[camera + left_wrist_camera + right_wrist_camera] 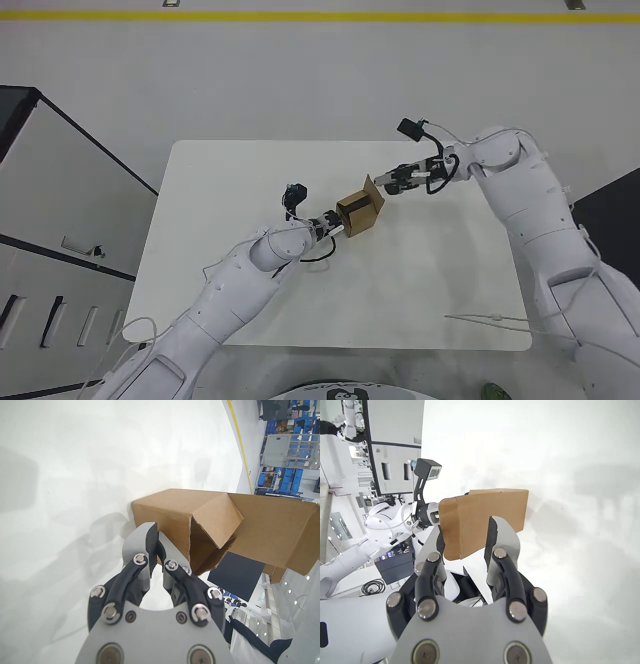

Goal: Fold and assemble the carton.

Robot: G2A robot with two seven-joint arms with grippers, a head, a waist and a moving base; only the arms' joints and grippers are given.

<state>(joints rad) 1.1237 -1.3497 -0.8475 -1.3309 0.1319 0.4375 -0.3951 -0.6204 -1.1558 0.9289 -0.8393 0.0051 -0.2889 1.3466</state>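
Note:
A small brown carton (pixel 361 212) stands partly folded in the middle of the white table (pixel 240 180), with a flap raised on its far right side. In the left wrist view the carton (pixel 250 527) shows an open end with a flap bent inward. My left gripper (pixel 338 224) sits at its near left side; its fingertips (pixel 157 543) are shut against the carton's outer wall, holding nothing. My right gripper (pixel 384 186) is at the raised flap (pixel 475 520), open (pixel 466 540), its fingers either side of the flap's lower edge.
A grey cabinet (pixel 50 190) stands off the table's left edge. A thin cable (pixel 490 320) lies near the table's front right corner. A yellow floor line (pixel 300 16) runs behind the table. Bare tabletop surrounds the carton.

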